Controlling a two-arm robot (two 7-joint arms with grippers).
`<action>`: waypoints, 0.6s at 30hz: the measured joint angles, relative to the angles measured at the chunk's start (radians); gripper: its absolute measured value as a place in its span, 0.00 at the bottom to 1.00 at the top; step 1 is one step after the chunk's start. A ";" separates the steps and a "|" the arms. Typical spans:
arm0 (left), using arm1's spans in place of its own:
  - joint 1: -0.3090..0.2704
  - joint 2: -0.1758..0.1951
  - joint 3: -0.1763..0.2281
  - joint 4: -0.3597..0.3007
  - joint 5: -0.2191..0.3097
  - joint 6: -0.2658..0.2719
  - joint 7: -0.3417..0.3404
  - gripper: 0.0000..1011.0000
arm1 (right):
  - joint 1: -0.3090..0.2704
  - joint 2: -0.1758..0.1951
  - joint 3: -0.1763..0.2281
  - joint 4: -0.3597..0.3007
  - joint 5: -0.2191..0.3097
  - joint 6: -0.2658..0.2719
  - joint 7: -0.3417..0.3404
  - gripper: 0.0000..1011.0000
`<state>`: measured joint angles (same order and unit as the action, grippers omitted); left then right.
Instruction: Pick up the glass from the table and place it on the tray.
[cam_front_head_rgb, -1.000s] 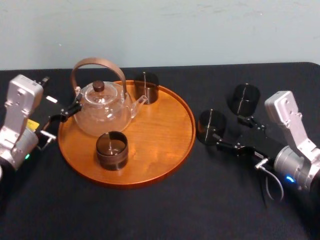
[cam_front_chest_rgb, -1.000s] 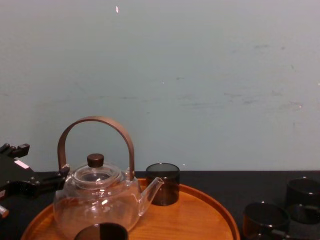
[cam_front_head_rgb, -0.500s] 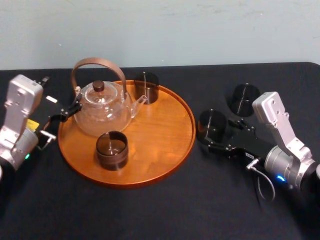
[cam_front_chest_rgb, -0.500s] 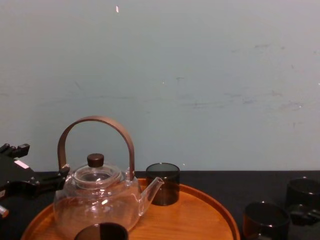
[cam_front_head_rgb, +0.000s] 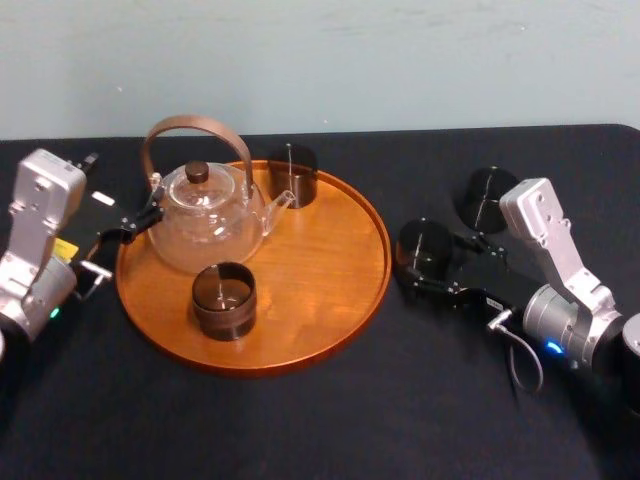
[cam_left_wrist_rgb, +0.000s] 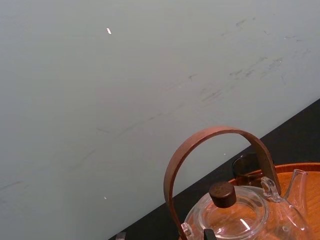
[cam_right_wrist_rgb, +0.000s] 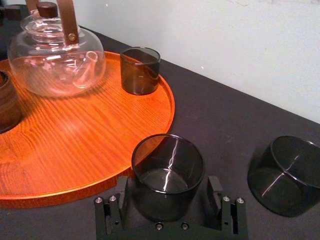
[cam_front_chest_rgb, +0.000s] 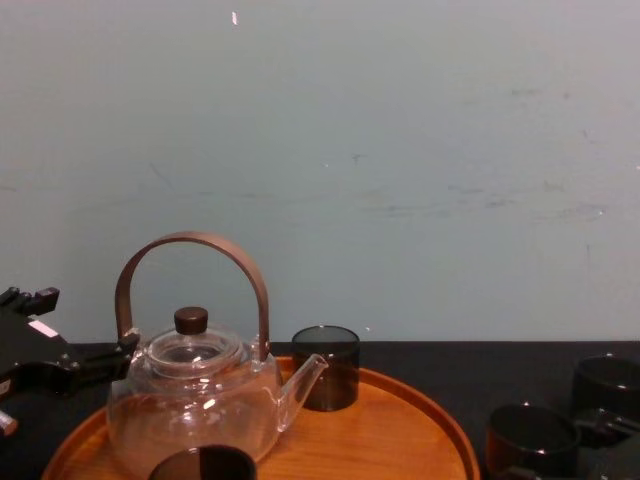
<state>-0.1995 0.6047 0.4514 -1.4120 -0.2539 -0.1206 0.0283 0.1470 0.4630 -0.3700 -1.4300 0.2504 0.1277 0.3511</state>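
1. Two arms flank the tray (cam_front_head_rgb: 330, 310), a round orange-brown wooden piece with a low raised rim. It lies on the black table (cam_front_head_rgb: 300, 420).
2. Task item: the glass (cam_front_head_rgb: 424, 246), a dark smoky tumbler, stands upright on the table. It is just beside the tray's right rim and does not touch it. It is not on the tray.
3. Right gripper (cam_front_head_rgb: 437, 267): sits low over the table on the tray's right side, reaching toward the tray.
   - Its fingers (cam_right_wrist_rgb: 116, 202) are apart and straddle the glass, one on each side.
   - In the right wrist view a narrow gap shows between each finger and the glass wall, so the fingers are not clamped on it.
4. Second glass (cam_front_head_rgb: 488, 194): the same smoky kind. It stands on the table farther to the right of the tray, beyond the right gripper and apart from the first glass.
5. Left gripper (cam_front_head_rgb: 125, 243): sits at the tray's left rim.
   - Its fingers are apart and hold nothing.
   - One fingertip lies close to the teapot (cam_front_head_rgb: 205, 220).
6. Items on the tray:
   - The teapot is clear glass with a brown arched handle and a dark lid knob. It stands on the left half with its spout pointing toward the tray's far right.
   - A third glass (cam_front_head_rgb: 292, 172), also smoky, stands at the tray's far rim, just beside the spout.
   - A brown cup (cam_front_head_rgb: 224, 298) stands toward the tray's near rim, in front of the teapot.
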 joint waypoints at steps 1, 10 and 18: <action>0.000 0.000 0.000 0.000 0.000 0.000 0.000 1.00 | 0.002 -0.003 0.001 0.004 -0.002 -0.001 0.002 0.99; 0.000 0.000 0.000 0.000 0.000 0.000 0.000 1.00 | 0.032 -0.033 0.009 0.053 -0.018 -0.015 0.028 0.99; 0.000 0.000 0.000 0.000 0.000 0.000 0.000 1.00 | 0.063 -0.058 0.002 0.103 -0.030 -0.028 0.051 0.99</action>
<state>-0.1995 0.6047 0.4514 -1.4120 -0.2539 -0.1205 0.0283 0.2103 0.4050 -0.3677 -1.3268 0.2200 0.0992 0.4018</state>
